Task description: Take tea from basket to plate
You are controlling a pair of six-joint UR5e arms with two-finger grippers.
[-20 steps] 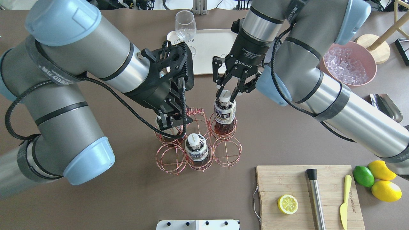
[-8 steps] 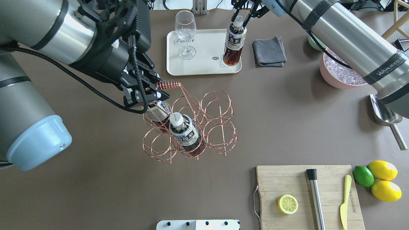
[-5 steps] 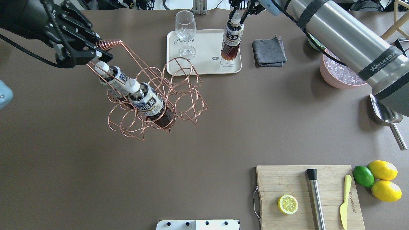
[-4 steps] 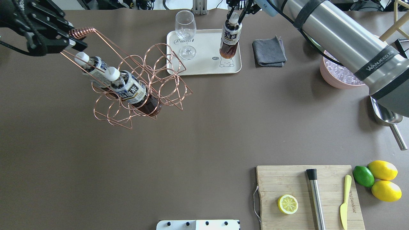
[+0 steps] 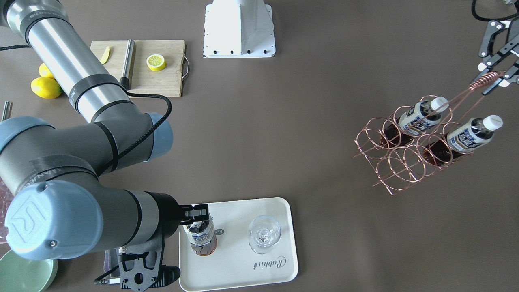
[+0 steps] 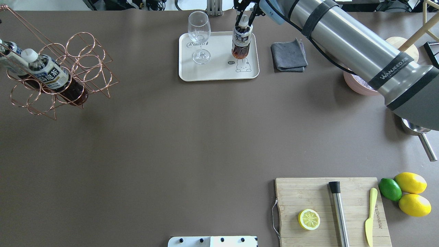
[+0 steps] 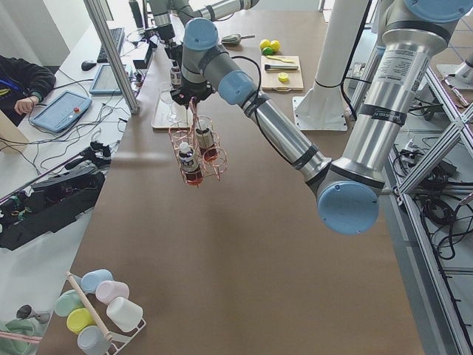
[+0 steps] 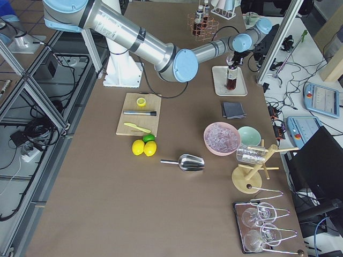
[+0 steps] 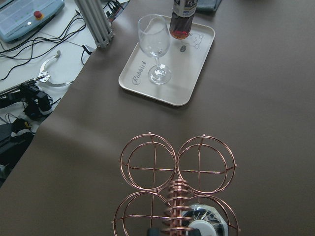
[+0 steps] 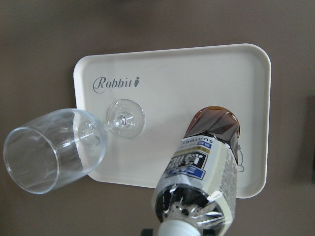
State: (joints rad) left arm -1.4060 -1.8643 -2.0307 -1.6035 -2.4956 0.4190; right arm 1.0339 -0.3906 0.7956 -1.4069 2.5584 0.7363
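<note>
My right gripper [image 6: 244, 20] is shut on the white cap of a tea bottle [image 6: 240, 42] and holds it upright at the far right of the cream plate [image 6: 219, 73], by the bear drawing. I cannot tell whether its base touches. The bottle also shows in the right wrist view [image 10: 202, 182] and front view [image 5: 200, 238]. My left gripper [image 5: 492, 79] is shut on the coiled handle of the copper basket [image 5: 409, 156], which hangs tilted in the air at the table's far left [image 6: 85, 51]. Two tea bottles [image 6: 51, 73] stay in it.
A stemmed glass [image 6: 199, 37] stands on the plate's left half. A grey cloth [image 6: 289, 55] and a pink ice bowl [image 6: 356, 87] lie right of the plate. A cutting board [image 6: 308, 192] with a lemon half, a muddler and a knife sits near right, with lemons and a lime beside it.
My left gripper has lifted the basket and carried it far to the left with two bottles inside. My right gripper has carried its bottle from the basket to over the plate.
</note>
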